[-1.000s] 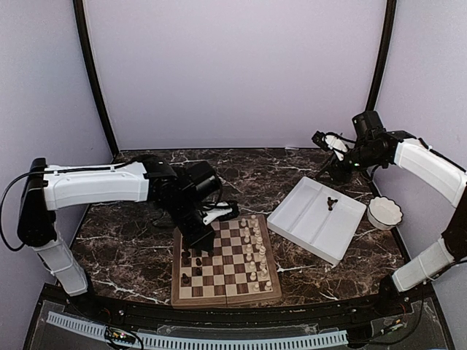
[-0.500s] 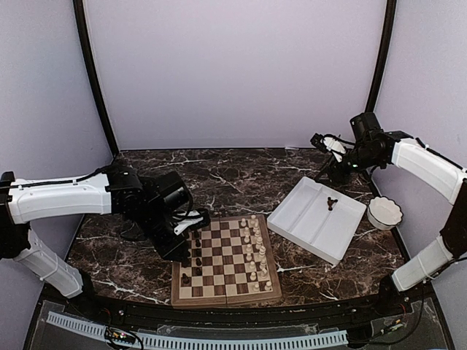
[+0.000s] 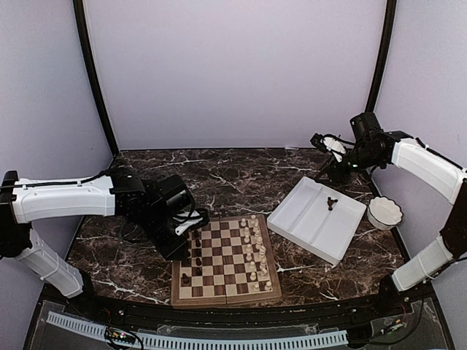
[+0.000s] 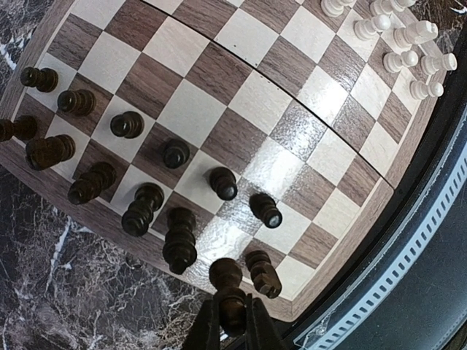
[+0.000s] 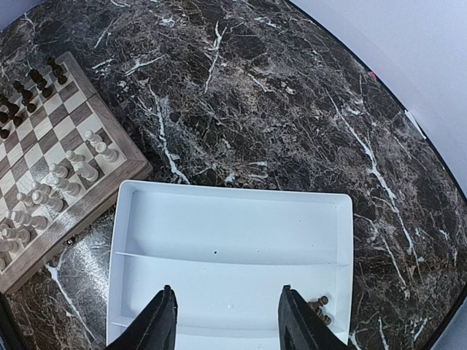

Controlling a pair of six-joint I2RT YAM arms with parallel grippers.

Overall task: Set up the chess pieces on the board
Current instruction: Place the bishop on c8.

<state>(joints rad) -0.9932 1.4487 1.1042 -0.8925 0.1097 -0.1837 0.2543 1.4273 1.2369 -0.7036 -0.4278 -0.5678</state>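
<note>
The board (image 3: 228, 297) lies at the front centre and fills the left wrist view (image 4: 248, 95). Several dark chess pieces (image 4: 128, 124) stand in its two files along the left edge (image 3: 195, 253). My left gripper (image 3: 192, 233) hovers over the board's left edge. In the left wrist view it (image 4: 232, 324) is shut on a dark piece (image 4: 228, 281), held above the edge next to a dark knight (image 4: 263, 273). My right gripper (image 3: 326, 144) is open and empty, high above the white tray (image 5: 233, 191). A few dark pieces (image 5: 319, 306) lie in the tray's corner.
Cream-white pieces (image 3: 254, 248) stand in two files on the board's right side (image 4: 398, 36). The white divided tray (image 3: 306, 226) sits right of the board. A small white bowl (image 3: 384, 212) stands at the far right. A black rail (image 4: 438, 219) runs along the table's near edge.
My left arm has swung back to the left and now holds its dark piece over the board's left edge. In the last half second it barely moved. The right arm stays put.
</note>
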